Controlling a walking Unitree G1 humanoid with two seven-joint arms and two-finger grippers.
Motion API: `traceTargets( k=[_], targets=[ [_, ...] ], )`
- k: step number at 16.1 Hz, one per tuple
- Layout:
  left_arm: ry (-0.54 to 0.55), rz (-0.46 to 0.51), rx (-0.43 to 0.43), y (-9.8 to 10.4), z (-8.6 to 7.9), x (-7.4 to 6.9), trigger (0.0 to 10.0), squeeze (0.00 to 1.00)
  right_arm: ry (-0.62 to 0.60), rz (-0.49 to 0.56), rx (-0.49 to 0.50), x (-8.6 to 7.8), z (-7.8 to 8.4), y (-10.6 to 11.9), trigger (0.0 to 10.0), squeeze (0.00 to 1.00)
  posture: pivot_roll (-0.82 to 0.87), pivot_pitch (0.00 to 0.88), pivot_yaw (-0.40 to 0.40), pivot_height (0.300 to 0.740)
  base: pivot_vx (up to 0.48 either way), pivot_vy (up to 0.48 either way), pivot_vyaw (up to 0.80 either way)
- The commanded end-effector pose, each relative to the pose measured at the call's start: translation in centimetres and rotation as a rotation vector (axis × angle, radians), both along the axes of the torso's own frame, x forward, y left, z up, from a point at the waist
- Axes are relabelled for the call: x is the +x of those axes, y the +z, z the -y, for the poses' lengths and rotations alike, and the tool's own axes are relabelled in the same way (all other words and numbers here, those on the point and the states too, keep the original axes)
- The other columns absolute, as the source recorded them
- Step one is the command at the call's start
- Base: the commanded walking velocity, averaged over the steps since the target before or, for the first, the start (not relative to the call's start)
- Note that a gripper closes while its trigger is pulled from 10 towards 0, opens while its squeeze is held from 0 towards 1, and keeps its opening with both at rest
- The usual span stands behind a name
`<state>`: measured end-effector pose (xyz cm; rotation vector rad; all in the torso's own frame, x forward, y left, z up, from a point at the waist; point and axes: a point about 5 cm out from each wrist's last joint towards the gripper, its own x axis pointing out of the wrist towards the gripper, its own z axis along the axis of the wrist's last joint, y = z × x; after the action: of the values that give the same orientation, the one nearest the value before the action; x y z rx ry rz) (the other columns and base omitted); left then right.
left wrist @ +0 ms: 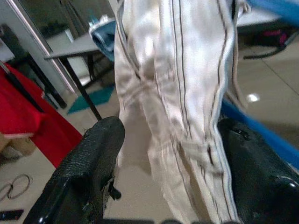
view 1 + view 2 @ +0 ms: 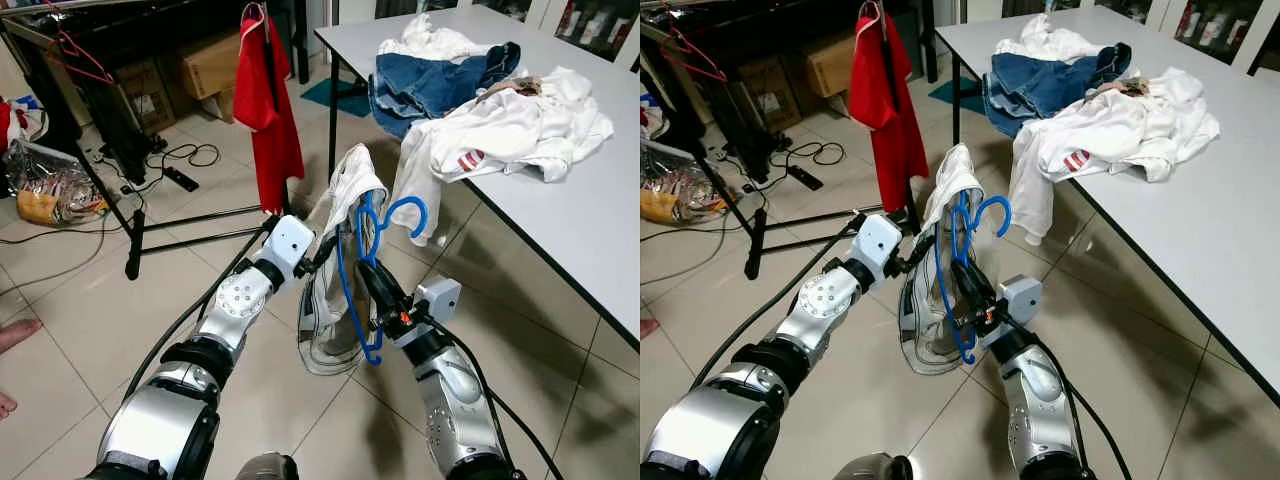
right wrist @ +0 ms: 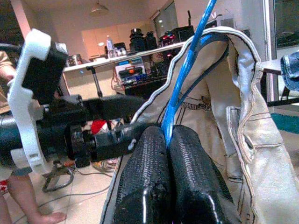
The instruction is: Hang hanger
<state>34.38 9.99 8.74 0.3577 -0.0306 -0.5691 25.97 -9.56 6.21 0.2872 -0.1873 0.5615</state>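
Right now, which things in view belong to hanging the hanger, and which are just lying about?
In the job:
blue hanger, clamped in the right gripper
white garment on it, between the left gripper fingers
clothes rack

Lying about:
clothes pile on the table
red shirt
cardboard boxes

The hanger (image 2: 372, 262) is smooth, glossy blue plastic. The garment (image 2: 340, 215) draped on it is pale, soft woven cloth with dark stitched seams. The right pincer (image 3: 167, 154) clamps the blue bar between matt black pads with a ribbed, rubbery texture; the left pincer (image 1: 163, 154) has rough, pebbled black fingers (image 1: 93, 158) either side of the cloth. Both arms are brushed silver metal with white plastic housings. The floor (image 2: 90, 290) is glossy pale tile, and at two o'clock the table (image 2: 580, 220) is smooth matt white.
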Motion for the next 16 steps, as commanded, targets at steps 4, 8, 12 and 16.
traceTargets(
  k=[4, 8, 12, 16],
  targets=[
    [-0.008, -0.040, 0.041, -0.4, 0.3, 0.1, 2.4, 0.00, 0.027, 0.145, 0.037, 0.4, -1.3, 2.6, 10.0, 0.00, 0.03, 0.000, 0.096, 0.740, 0.000, 0.000, 0.00],
    [-0.020, -0.039, 0.045, -0.5, 0.7, 0.0, 0.0, 0.00, 0.027, 0.148, 0.038, 0.4, -1.3, 2.7, 10.0, 0.00, 0.03, 0.000, 0.095, 0.740, 0.000, 0.000, 0.00],
    [-0.029, -0.043, 0.042, -0.7, 0.7, -0.2, 0.0, 0.00, 0.040, 0.141, 0.024, 0.4, -1.4, 2.5, 10.0, 0.00, 0.03, 0.000, 0.096, 0.740, 0.000, 0.000, 0.00],
    [-0.058, -0.072, 0.019, -1.2, 0.9, -0.7, 0.0, 0.00, 0.039, 0.133, 0.005, 0.3, -1.2, 2.2, 10.0, 0.00, 0.03, 0.000, 0.096, 0.740, 0.000, 0.000, 0.00]
  ],
)
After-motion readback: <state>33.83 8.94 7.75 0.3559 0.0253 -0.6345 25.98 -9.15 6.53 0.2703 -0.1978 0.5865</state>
